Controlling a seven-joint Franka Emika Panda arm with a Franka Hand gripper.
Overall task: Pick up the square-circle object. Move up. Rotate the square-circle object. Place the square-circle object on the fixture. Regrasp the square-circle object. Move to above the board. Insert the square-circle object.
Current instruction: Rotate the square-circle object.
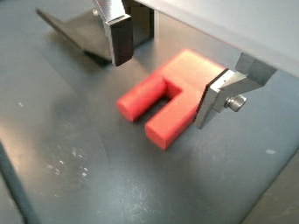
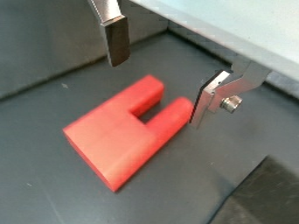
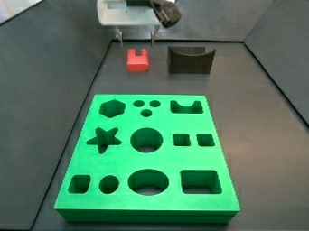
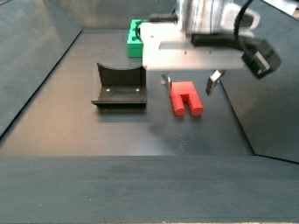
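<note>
Tool (image 1: 163,80) hangs spread over the square-circle object (image 1: 163,96) (flat on the worktop), whose off-centre lie risks a skewed pinch.

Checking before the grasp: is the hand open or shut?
Open. In a wrist view the hand hangs over the red block, fingers apart, block lying flat on the floor, ungripped.
</note>
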